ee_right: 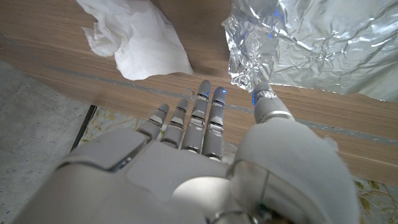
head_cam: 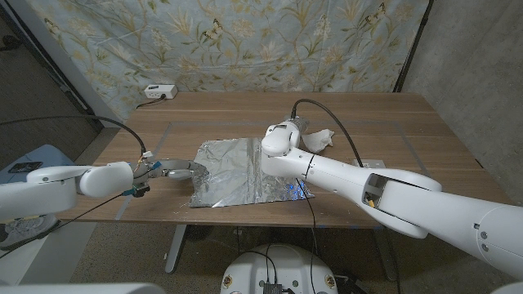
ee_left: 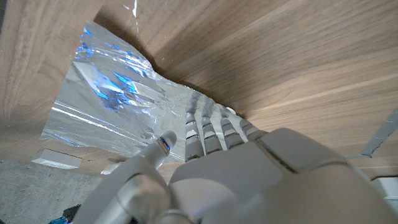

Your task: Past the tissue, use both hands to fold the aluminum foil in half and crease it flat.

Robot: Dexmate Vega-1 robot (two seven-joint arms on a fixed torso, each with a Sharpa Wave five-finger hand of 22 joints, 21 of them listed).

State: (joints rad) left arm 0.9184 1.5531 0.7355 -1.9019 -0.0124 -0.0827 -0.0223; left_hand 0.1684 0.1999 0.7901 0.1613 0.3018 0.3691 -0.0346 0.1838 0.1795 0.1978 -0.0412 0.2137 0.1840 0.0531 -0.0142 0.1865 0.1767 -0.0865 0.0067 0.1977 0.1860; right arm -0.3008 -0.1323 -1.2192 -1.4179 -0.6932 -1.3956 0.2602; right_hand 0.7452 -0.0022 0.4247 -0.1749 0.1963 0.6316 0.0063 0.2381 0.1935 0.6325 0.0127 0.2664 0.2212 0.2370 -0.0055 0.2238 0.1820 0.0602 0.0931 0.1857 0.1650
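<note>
The crinkled aluminum foil (head_cam: 233, 167) lies spread on the wooden table (head_cam: 392, 122), close to the near edge. My left hand (head_cam: 173, 170) is at the foil's left edge. In the left wrist view its straight fingers (ee_left: 205, 124) reach the crumpled rim of the foil (ee_left: 106, 99), with the thumb held apart over the sheet. My right hand (head_cam: 282, 137) is at the foil's far right corner, next to the white tissue (head_cam: 320, 140). In the right wrist view that hand (ee_right: 199, 143) has its fingers stretched out and holds nothing. Its thumb tip is at the foil corner (ee_right: 317, 37), and the tissue (ee_right: 140, 37) lies just beyond the fingertips.
A white power strip (head_cam: 159, 91) sits at the table's far left edge, below the floral curtain. Faint marked lines cross the tabletop. A blue object (head_cam: 33, 163) stands off the table to the left.
</note>
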